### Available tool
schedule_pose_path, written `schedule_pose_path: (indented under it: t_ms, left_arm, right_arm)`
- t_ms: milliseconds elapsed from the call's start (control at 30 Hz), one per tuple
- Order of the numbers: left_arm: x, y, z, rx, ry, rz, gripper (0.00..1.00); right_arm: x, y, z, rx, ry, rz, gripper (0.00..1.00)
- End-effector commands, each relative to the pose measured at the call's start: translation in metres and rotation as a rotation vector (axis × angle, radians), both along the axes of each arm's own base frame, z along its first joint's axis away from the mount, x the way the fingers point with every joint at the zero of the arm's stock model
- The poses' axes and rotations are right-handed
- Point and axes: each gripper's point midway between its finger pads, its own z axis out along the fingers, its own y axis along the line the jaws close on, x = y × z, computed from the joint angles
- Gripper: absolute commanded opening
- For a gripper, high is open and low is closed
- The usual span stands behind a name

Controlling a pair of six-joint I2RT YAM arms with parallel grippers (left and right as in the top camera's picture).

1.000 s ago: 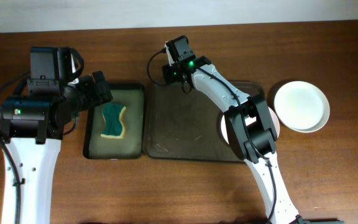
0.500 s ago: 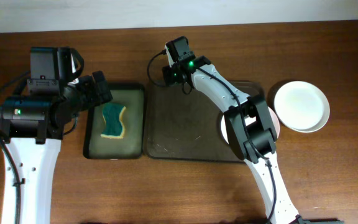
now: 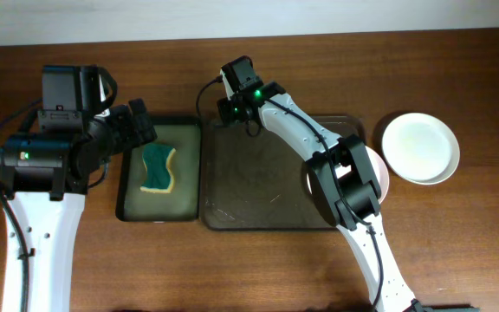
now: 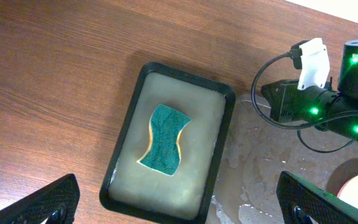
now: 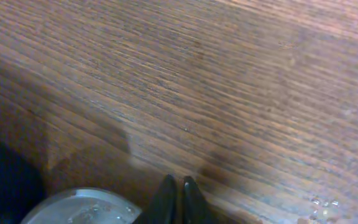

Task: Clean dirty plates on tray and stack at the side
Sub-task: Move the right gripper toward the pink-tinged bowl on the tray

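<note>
Overhead: the tray (image 3: 267,186) lies on the table (image 3: 258,269), one plate (image 3: 419,147) on the wood just right of it, a second plate (image 3: 382,173) under the right arm (image 3: 353,186); left wrist: left gripper (image 4: 185,202) jaws wide open above the sponge (image 4: 163,138); right wrist: right gripper (image 5: 179,199) jaws closed over bare wood.

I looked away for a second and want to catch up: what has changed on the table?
The right hand shifted left, toward the far-left corner of the brown tray, which seems to have slid slightly toward the robot. The left hand, sponge and side plate stayed put.
</note>
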Motion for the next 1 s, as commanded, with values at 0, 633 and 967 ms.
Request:
schedule_pose_path:
  t_ms: [0, 633, 967]
  left_arm:
    - [0.001, -0.002, 0.003, -0.001, -0.007, -0.013, 0.99]
    - [0.001, -0.002, 0.003, -0.001, -0.007, -0.013, 1.0]
    - [0.001, -0.002, 0.003, -0.001, -0.008, -0.013, 1.0]
  right_arm:
    - [0.016, -0.001, 0.052, 0.058, -0.058, -0.015, 0.16]
    - [-0.141, -0.219, 0.257, -0.195, 0.218, -0.337, 0.31]
    - [-0.232, -0.294, 0.219, -0.408, 0.363, -0.65, 0.33]
